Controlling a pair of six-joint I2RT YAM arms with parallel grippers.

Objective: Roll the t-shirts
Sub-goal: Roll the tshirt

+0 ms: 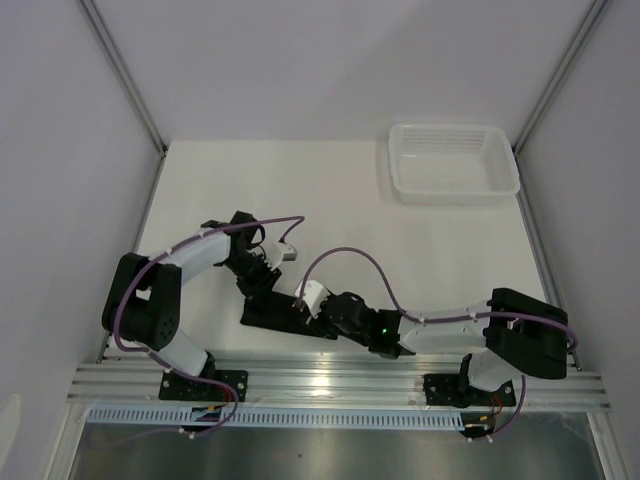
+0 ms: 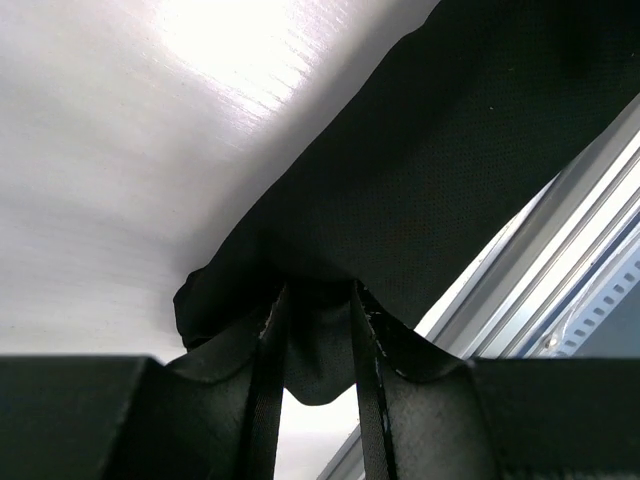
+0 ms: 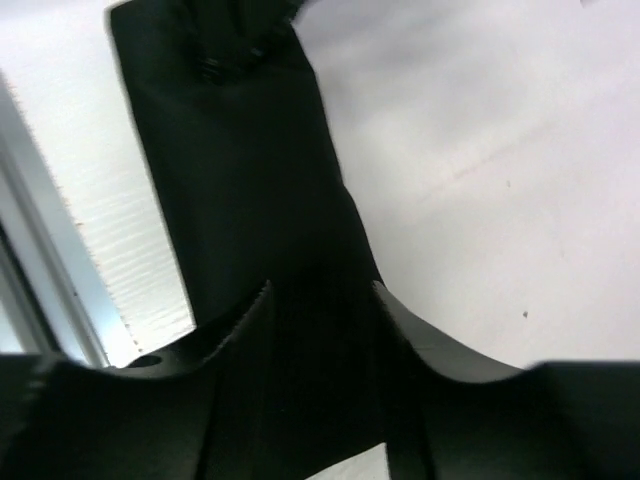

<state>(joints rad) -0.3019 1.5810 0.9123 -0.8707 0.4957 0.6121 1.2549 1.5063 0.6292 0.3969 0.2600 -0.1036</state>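
Right gripper open, pinching shirt (image 1: 268, 313) in left gripper (image 2: 317, 295) only, stretched out just ahead of each, from above partly hidden under the two wrists.

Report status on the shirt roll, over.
Clamped on the black cotton t-shirt: left claw only; right claw open. Shirt a narrow bundle at the table near edge. Far right, white plastic mesh basket, clear.

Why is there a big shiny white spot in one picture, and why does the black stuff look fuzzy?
Left wrist view: light glare whitens the table, and the left gripper's fingers, close to the lens, look slightly blurred. Right wrist view: the t-shirt is soft and so dark its folds vanish. Top external view: sharp, evenly lit.
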